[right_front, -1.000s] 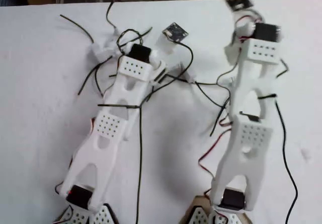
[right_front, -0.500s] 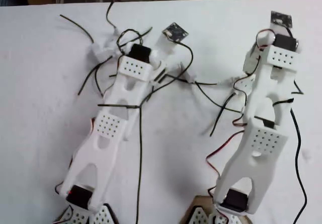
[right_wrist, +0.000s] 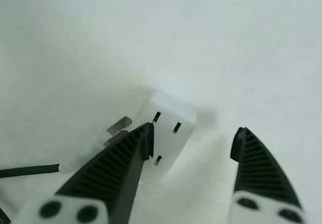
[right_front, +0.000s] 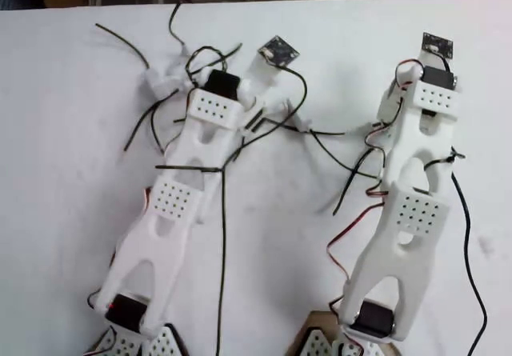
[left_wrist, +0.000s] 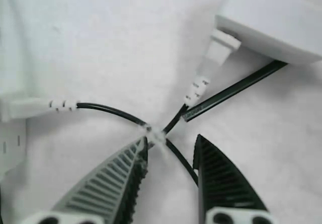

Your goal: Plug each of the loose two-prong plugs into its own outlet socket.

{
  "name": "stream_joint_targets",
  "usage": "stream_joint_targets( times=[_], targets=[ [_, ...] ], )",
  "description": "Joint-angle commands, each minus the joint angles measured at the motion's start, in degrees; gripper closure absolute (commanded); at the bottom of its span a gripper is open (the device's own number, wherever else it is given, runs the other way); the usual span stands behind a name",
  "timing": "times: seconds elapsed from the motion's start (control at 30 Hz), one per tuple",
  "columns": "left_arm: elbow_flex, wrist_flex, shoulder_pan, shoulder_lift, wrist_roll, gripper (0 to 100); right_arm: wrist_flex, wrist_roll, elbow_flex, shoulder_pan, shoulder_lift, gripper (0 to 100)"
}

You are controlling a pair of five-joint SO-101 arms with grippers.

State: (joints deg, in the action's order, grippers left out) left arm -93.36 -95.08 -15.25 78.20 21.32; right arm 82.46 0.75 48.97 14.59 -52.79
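My left gripper [left_wrist: 171, 141] is open, low over the table, with two crossing black cables [left_wrist: 115, 112] between its fingertips. Just beyond it a white two-prong plug [left_wrist: 217, 50] sits against a white outlet block [left_wrist: 274, 22]. A second white plug [left_wrist: 30, 106] lies off to one side. My right gripper [right_wrist: 193, 138] is open over a white outlet socket [right_wrist: 171, 131] with its slots facing up. A loose plug with bare metal prongs [right_wrist: 118, 126] lies right beside that socket, partly under one finger [right_wrist: 133, 151].
Black cables [right_front: 222, 236] trail across the white table [right_front: 64, 180] between and around both arms. The left arm [right_front: 212, 108] reaches toward a white cluster [right_front: 160, 80] at the back left. The right arm [right_front: 416, 124] stands at the back right. Another white plug [right_front: 298, 124] lies between them.
The right arm swung to the right, then drew back and slightly left. The left arm has not moved.
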Motion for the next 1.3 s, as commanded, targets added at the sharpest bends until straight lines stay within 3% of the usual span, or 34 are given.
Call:
stream_joint_targets(
  times=[0.0,0.27,0.6,0.77,0.9,1.27],
  targets=[
    [-1.93,0.97,-0.13,-0.92,-0.53,83,4.53,1.32,3.87,-2.24,2.07,71.4],
    [-2.02,0.97,-0.13,-0.92,-0.53,83,12.70,12.40,16.09,-2.42,5.93,68.2],
    [-2.02,0.97,-0.13,-0.92,-0.53,83,3.03,25.14,13.71,1.45,-9.63,68.3],
    [-2.02,0.97,-0.13,-0.92,-0.53,83,2.59,25.32,13.63,1.98,-11.38,69.2],
    [-2.11,0.97,-0.13,-0.92,-0.53,83,4.62,25.32,14.33,3.03,-10.95,75.8],
    [-1.93,0.97,-0.40,-0.92,-0.44,83,16.40,22.68,24.00,1.71,-8.48,77.5]
  ],
)
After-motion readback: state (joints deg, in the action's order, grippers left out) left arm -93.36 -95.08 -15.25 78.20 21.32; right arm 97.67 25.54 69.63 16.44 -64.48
